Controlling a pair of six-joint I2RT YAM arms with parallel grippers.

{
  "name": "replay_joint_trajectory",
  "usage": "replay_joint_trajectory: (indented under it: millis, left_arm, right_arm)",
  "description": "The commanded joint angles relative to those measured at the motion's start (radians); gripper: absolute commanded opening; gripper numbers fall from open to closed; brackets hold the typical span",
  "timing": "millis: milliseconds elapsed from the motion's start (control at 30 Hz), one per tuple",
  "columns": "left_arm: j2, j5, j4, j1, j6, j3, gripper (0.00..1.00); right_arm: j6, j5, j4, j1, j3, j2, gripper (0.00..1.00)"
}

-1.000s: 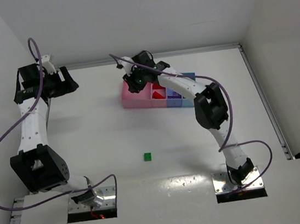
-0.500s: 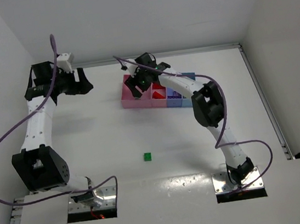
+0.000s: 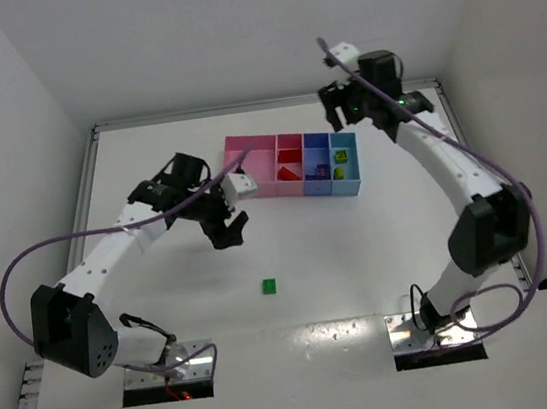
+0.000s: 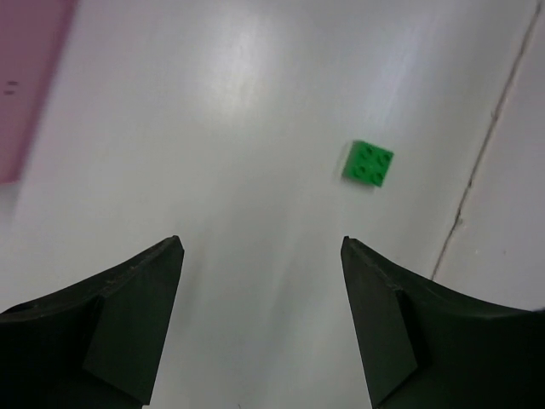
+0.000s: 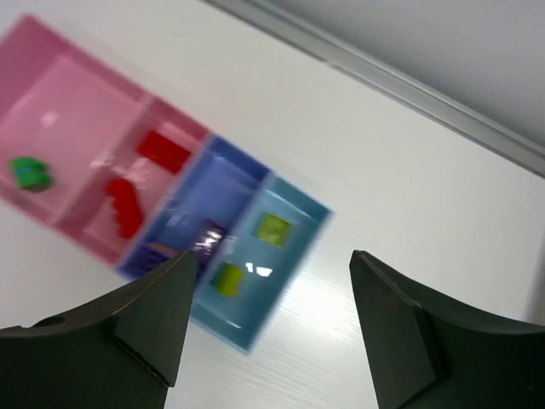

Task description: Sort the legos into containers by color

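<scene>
Left arm is swinging in from the far-left corner to mid-table. Right arm is pulling back off the bins toward the far-right corner.

Left gripper is hanging wide open and empty. Small bright-green square studded plastic brick is lying flat on the white table, studs up. It's ahead of the fingertips, off toward the right finger, apart from both.

Right gripper is gaping too, holding nothing. The row of four joined shallow plastic bins is sitting beyond its fingertips, already holding a second green brick, red bricks, a purple brick and yellow-green bricks.

Handling, my read: the loose brick is looking rigid, very light and smooth-walled, so it's likely to skid or squirt out if pinched off-centre. Pinch two opposite flat side walls. It's sitting slightly skewed to the jaw line, so square the wrist first.
</scene>
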State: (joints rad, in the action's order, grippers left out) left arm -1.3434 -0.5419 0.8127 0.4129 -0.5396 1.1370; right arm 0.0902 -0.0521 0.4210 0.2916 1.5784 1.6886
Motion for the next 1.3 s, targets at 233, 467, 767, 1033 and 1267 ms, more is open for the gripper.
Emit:
replay_joint_trajectory:
  millis: [233, 467, 767, 1033, 1267]
  left_arm:
    - [-0.115, 0.088, 0.022, 0.314, -0.129, -0.100, 0.74]
    - [-0.143, 0.115, -0.075, 0.458, -0.108, -0.173, 0.72]
    - [-0.123, 0.236, -0.262, 0.546, -0.005, -0.267, 0.69]
    - [-0.142, 0.284, -0.314, 0.558, -0.003, -0.276, 0.68]
    - [-0.175, 0.284, -0.314, 0.558, -0.013, -0.267, 0.68]
  right_arm:
    - [0.000, 0.034, -0.028, -0.224, -0.409, -0.317, 0.74]
    - [-0.009, -0.012, -0.008, -0.270, -0.443, -0.336, 0.74]
    - [-0.018, -0.063, 0.010, -0.311, -0.434, -0.305, 0.74]
    - [-0.018, -0.095, 0.010, -0.332, -0.434, -0.305, 0.74]
    - [-0.018, -0.104, 0.010, -0.350, -0.443, -0.296, 0.74]
